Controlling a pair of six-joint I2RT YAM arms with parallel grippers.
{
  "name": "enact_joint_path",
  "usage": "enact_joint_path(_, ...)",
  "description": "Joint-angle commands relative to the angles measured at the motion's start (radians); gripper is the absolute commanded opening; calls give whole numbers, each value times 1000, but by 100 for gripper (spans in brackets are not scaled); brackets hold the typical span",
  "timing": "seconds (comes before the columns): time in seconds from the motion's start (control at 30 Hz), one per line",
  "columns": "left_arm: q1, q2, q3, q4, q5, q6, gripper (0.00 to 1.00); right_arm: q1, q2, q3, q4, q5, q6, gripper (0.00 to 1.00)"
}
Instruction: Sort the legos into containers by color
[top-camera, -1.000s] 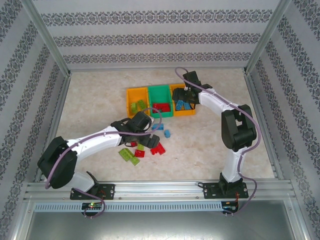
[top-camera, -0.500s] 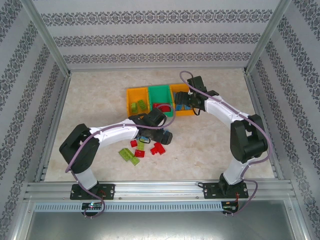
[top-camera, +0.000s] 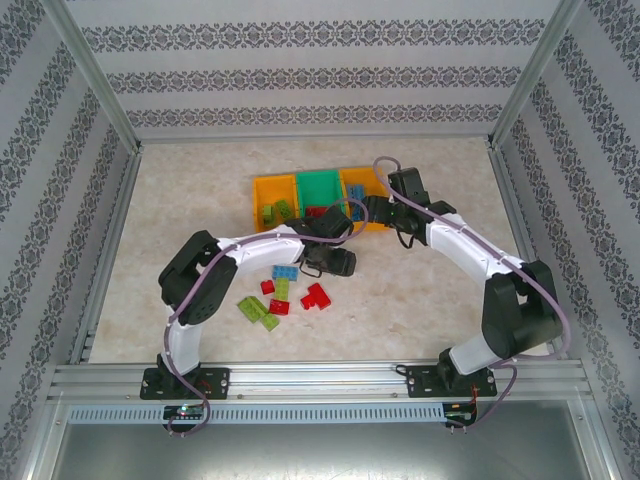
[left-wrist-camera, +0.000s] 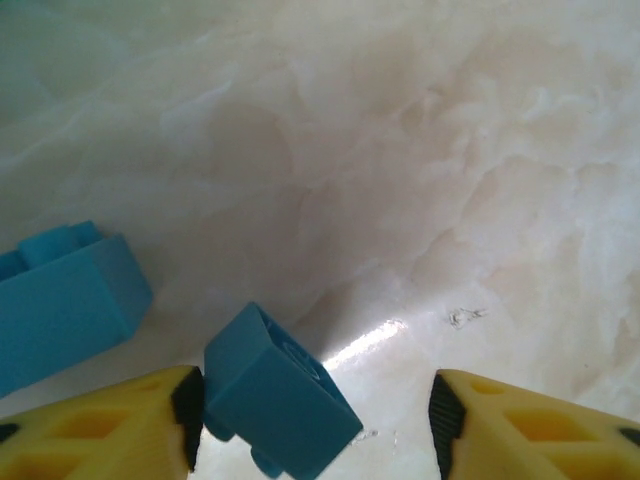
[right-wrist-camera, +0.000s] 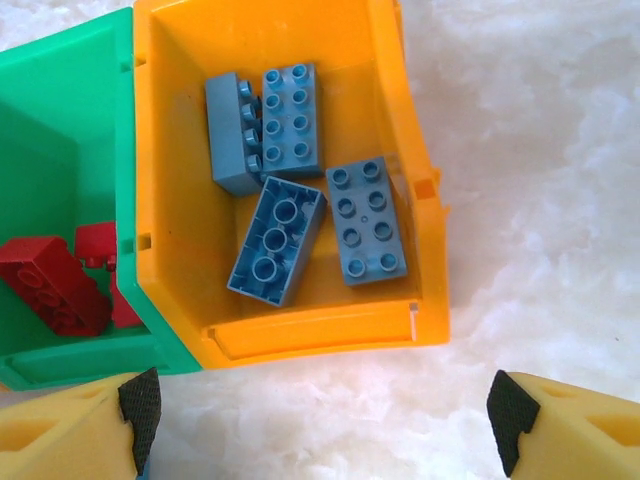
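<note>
My left gripper (left-wrist-camera: 315, 425) is low over the table with a small light blue lego (left-wrist-camera: 275, 395) tilted between its jaws. The lego touches the left pad (left-wrist-camera: 188, 415); the right pad (left-wrist-camera: 440, 420) stands apart from it. From above, this gripper (top-camera: 338, 264) is just in front of the containers. My right gripper (right-wrist-camera: 320, 405) hangs open and empty over bare table just before the right orange container (right-wrist-camera: 310, 335), which holds several blue legos (right-wrist-camera: 280, 240). The green container (right-wrist-camera: 70, 130) holds red legos (right-wrist-camera: 50, 285). The left orange container (top-camera: 262, 185) holds green ones.
A second blue lego (left-wrist-camera: 60, 300) lies left of my left fingers. Loose legos lie near the left arm: blue (top-camera: 283, 270), green (top-camera: 257, 312), red (top-camera: 318, 296). Metal frame posts and patterned walls ring the table.
My left gripper has swung right from the loose pile to a blue lego, and its jaws have narrowed round it. My right gripper has drawn back from over the right orange container.
</note>
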Motion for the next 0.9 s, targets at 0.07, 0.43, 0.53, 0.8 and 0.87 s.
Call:
enact_joint_path(0.07, -11, 35, 39, -64, 3, -24, 49, -26, -65, -48, 15, 34, -24, 89)
enact_joint_path(0.43, -32, 89, 122, -117, -1, 32, 33, -57, -104, -97, 28, 19, -21, 89)
enact_joint_path(0.53, -34, 86, 127, -113, -1, 38, 30, -60, -106, -100, 25, 19, -23, 89)
enact_joint_path(0.8, -34, 109, 197, -137, -16, 82, 29, -71, -116, -117, 26, 24, -20, 89)
enact_joint_path(0.87, -34, 117, 211, -142, -15, 87, 27, -74, -120, -123, 25, 24, -21, 89)
